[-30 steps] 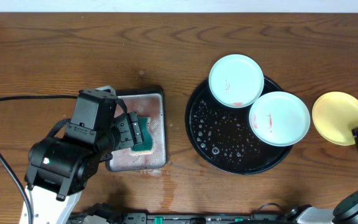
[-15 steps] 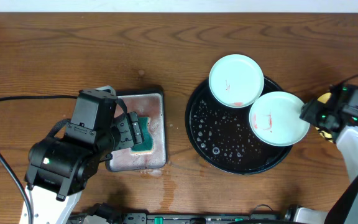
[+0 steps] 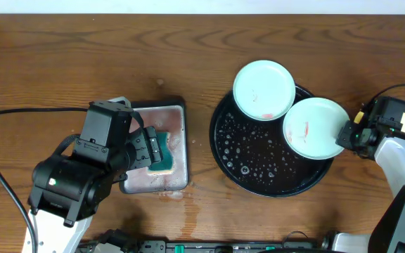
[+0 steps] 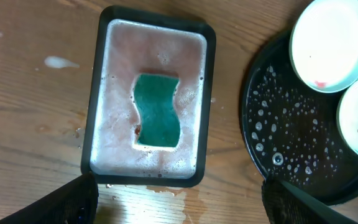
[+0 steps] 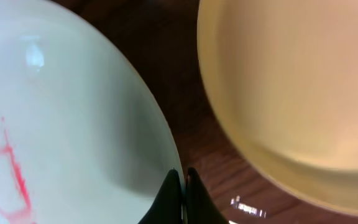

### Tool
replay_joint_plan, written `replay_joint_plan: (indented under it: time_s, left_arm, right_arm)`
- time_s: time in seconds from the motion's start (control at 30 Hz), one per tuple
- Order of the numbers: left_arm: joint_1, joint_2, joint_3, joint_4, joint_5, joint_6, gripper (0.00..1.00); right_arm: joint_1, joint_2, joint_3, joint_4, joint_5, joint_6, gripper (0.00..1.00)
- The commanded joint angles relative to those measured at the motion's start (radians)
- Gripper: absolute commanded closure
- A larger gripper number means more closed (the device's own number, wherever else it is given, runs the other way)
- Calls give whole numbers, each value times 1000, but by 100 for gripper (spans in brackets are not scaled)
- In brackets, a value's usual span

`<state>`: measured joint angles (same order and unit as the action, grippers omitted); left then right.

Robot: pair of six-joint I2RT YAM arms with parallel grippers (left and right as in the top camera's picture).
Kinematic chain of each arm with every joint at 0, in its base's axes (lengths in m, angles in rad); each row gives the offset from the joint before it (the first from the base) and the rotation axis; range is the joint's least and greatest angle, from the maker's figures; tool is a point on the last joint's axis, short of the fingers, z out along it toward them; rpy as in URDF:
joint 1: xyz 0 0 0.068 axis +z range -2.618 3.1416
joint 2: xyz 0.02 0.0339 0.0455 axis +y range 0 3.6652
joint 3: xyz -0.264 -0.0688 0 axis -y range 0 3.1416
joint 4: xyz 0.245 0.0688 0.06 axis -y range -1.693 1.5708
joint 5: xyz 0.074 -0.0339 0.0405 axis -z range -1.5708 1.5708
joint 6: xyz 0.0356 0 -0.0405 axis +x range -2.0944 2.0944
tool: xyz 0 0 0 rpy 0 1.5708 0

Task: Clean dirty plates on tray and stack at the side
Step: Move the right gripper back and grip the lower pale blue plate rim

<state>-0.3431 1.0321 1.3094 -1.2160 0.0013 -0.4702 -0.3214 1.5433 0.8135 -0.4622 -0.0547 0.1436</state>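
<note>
Wood tabletop (image 3: pixel 83 56). Right gripper (image 5: pixel 182 179) clamped on right rim of smeared plate (image 3: pixel 311 130), which sits on black tray (image 3: pixel 252 151). Left gripper (image 3: pixel 148 150) apart above sponge (image 4: pixel 157 111). Lift level; clear the yellow plate (image 5: pixel 291 93).

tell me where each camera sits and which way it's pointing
Overhead: above the table, facing down; left arm, right arm show.
Left wrist: over the grey metal tray, facing down; open jaws' tips at bottom corners.
Right wrist: close on a mint plate's rim, yellow plate beside; jaws pinch that rim.
Overhead and left wrist share the teal sponge, black tray.
</note>
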Motion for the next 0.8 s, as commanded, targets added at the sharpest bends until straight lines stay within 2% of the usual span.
replay_joint_plan:
  time_s: [0.0, 0.17, 0.27, 0.4, 0.57, 0.73, 0.77]
  left_arm:
    - [2, 2, 6, -3, -1, 6, 16]
    - [2, 1, 6, -3, -1, 6, 15]
    - [2, 1, 6, -3, -1, 6, 16]
    - [2, 1, 6, -3, -1, 6, 16]
    - [2, 2, 6, -3, -1, 6, 16]
    - [2, 2, 6, -3, -1, 6, 16]
    - [2, 2, 6, -2, -1, 6, 16]
  right_arm:
    - [9, -54, 8, -54, -6, 44, 99]
    - [9, -210, 8, -180, -14, 43, 99]
    - [13, -312, 7, -286, -98, 62, 99]
    - [85, -347, -17, -371, -146, 69, 99]
    - [227, -319, -131, -287, -158, 129, 99]
    - [374, -286, -239, -72, -148, 185, 98]
    - [388, -286, -236, -60, -114, 185, 93]
